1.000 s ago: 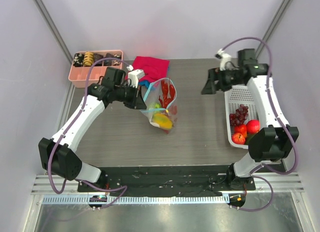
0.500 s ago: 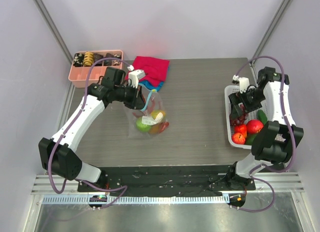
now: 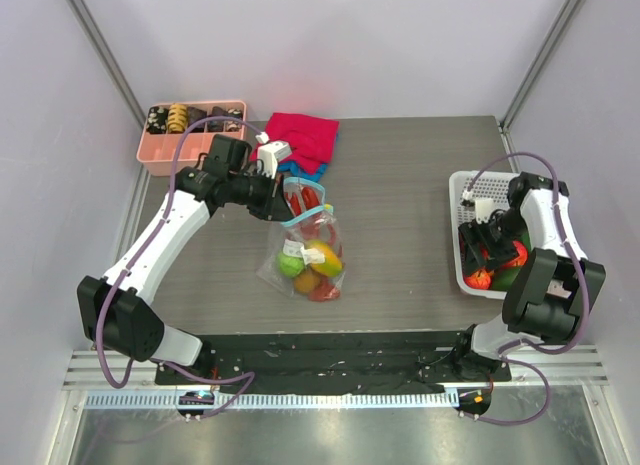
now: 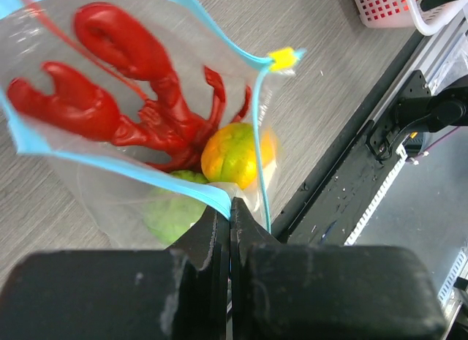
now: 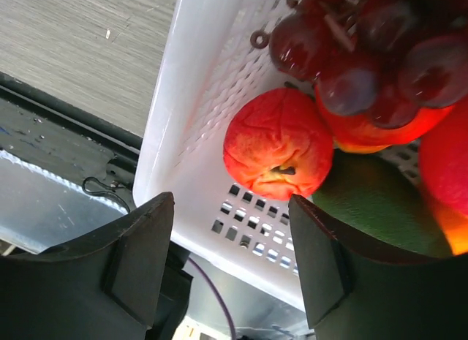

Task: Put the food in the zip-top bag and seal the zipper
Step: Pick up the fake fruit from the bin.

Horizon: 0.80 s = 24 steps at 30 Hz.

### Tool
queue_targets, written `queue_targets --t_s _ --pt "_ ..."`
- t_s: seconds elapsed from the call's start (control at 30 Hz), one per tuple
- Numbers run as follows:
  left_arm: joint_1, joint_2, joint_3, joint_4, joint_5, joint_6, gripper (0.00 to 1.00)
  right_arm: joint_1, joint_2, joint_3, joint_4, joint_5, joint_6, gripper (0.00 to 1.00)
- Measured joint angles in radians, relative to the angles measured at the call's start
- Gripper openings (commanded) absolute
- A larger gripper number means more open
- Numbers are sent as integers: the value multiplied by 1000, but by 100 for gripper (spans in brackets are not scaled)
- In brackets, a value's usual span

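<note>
Pale lilac walls (image 3: 400, 45) with grey metal corner posts (image 3: 98, 45) enclose a dark grey wood-grain tabletop (image 3: 400, 185); a ribbed aluminium rail (image 3: 330, 400) fronts it.

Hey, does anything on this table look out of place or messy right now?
Nothing is spilled or broken. One thing stands out: the lobster lies right at the gaping mouth of the bag, claws up by the blue zipper that the left gripper pinches. It may block sealing.
</note>
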Motion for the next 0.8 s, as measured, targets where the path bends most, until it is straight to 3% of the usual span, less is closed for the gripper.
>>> queue_targets --t_s 0.2,0.43,0.57,0.73,0.8 --pt "0 0 0 -3 3 5 0 0 -43 -86 51 20 48 79" --pt "0 0 0 -14 3 20 0 0 -57 -162 164 94 142 80" --pt "0 2 0 -14 4 24 0 1 -57 -171 202 117 171 86" --pt "0 14 0 -14 7 24 0 1 -42 -176 243 124 186 82" --pt "0 18 0 -14 7 24 0 1 -28 -175 264 121 193 70"
